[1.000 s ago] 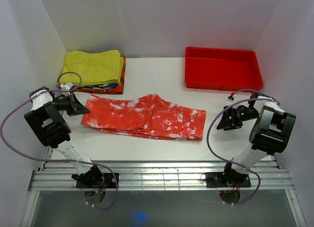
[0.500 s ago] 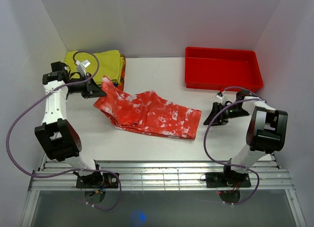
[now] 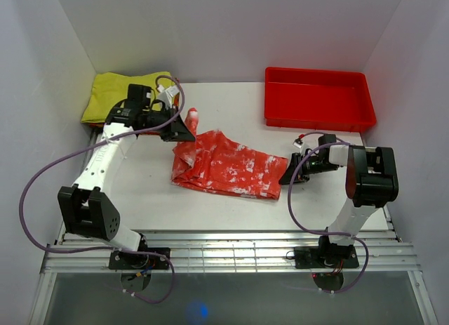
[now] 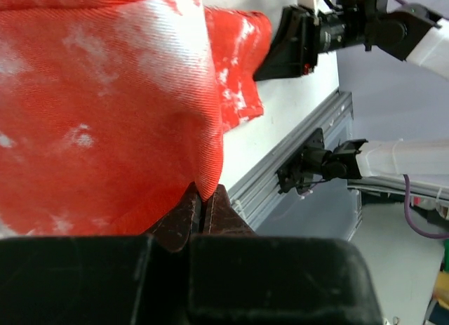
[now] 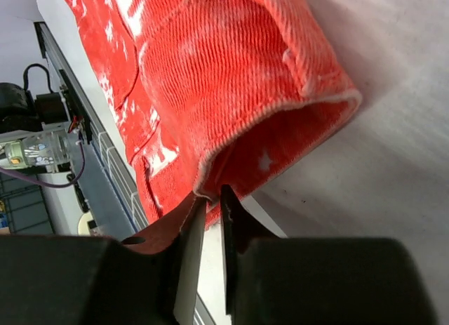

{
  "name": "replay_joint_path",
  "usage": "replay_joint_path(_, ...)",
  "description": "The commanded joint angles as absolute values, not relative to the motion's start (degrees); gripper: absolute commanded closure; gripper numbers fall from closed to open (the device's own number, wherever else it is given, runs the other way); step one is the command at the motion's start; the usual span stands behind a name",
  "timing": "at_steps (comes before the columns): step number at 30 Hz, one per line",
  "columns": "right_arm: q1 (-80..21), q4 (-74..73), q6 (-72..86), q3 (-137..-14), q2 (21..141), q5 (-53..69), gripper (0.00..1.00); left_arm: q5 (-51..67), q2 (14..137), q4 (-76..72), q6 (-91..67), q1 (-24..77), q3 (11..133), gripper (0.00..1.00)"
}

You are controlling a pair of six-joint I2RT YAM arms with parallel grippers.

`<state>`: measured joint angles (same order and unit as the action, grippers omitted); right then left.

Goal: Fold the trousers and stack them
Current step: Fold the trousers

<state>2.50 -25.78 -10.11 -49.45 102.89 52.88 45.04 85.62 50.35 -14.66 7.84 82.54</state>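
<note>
Trousers [image 3: 224, 163], red-orange with white blotches, lie in the middle of the white surface [image 3: 231, 100], between the two arms. One end is up in the air and the rest is lying down, a bit bunched. The left fingers [image 4: 179, 223] are shut tight on the edge of the raised end, and the wrist view shows the cloth spreading out from the pinch. The right fingers [image 5: 237, 223] are at the other end, by the open hem of a leg. They are close together with a thin gap, and the hem edge sits right at their tips. I cannot tell if they have hold of it or not. The step looks like a fold, taking the left end over to meet the right end. To do it well, I think the right fingers need a firm hold on the hem, or the cloth will slide when the left arm pulls. The left arm should go high enough that the cloth does not drag and wrinkle. Then it should move over slowly and come down so the two ends line up, and let go only when the cloth lies flat. The yellow folded cloth [image 3: 116, 93] is right by the left arm, so mind not to bump it.
</note>
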Motion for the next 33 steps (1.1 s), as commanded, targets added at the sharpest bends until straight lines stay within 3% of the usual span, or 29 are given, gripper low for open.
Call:
replay_joint_path(1, 2.1, -21.7, -8.4, -50.0, 102.5, 54.4, 0.82, 43.4, 84.0, 43.3, -22.4, 14.7, 81.6, 1.00)
replay_joint_path(6, 1.9, -21.0, -8.3, -49.9, 102.7, 55.5, 0.88, 38.9, 86.1, 36.3, -28.8, 26.1, 79.4, 1.00)
replay_joint_path(15, 1.8, -20.0, -7.4, -49.7, 102.8, 56.8, 0.90, 33.1, 96.1, 31.4, -34.3, 37.2, 83.3, 1.00)
replay_joint_path(33, 1.8, -22.6, -10.5, -49.7, 102.7, 57.0, 0.92, 30.2, 108.9, 23.3, -41.8, 46.1, 89.4, 1.00)
